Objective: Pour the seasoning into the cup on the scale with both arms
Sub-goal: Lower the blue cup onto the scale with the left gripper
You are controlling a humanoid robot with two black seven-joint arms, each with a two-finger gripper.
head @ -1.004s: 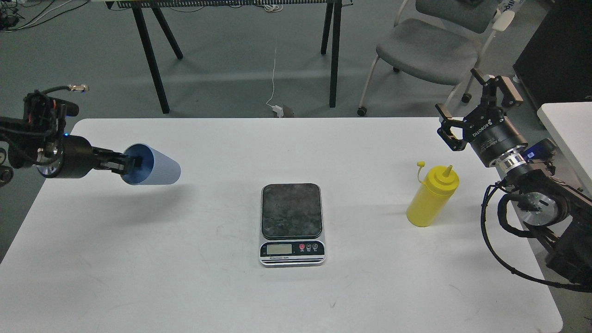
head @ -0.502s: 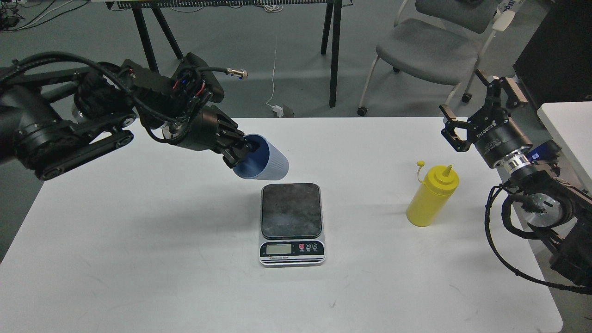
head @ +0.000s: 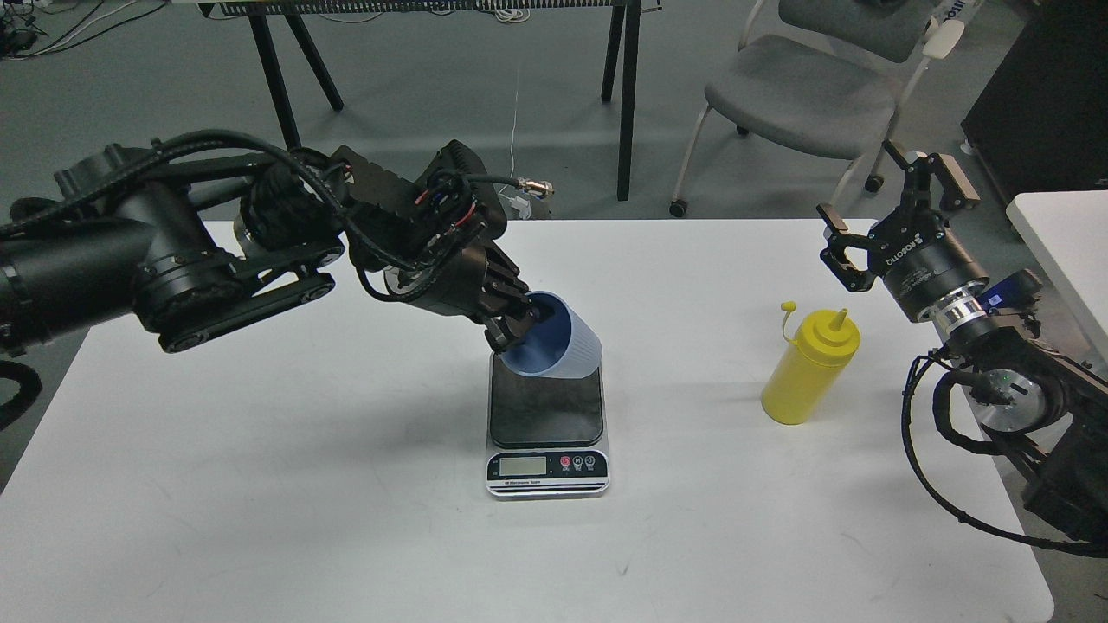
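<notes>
Currently left gripper (head: 517,322) is clamped on the rim of the light blue cup (head: 558,346), one finger inside the mouth. Cup is tilted, mouth facing left, sitting over the far edge of the scale (head: 546,420); can't tell if it touches the platform. Right gripper (head: 892,208) hovers with fingers spread apart, holding nothing, just beyond the yellow squeeze bottle (head: 809,367), which stands upright on the white table (head: 260,484), right of the scale.

A: What's lost around the scale (head: 546,415)?
B: Its far edge sits behind the cup (head: 555,346); display digits too small to read.
A: And the chair (head: 801,91) beyond?
B: Cut off at top.
</notes>
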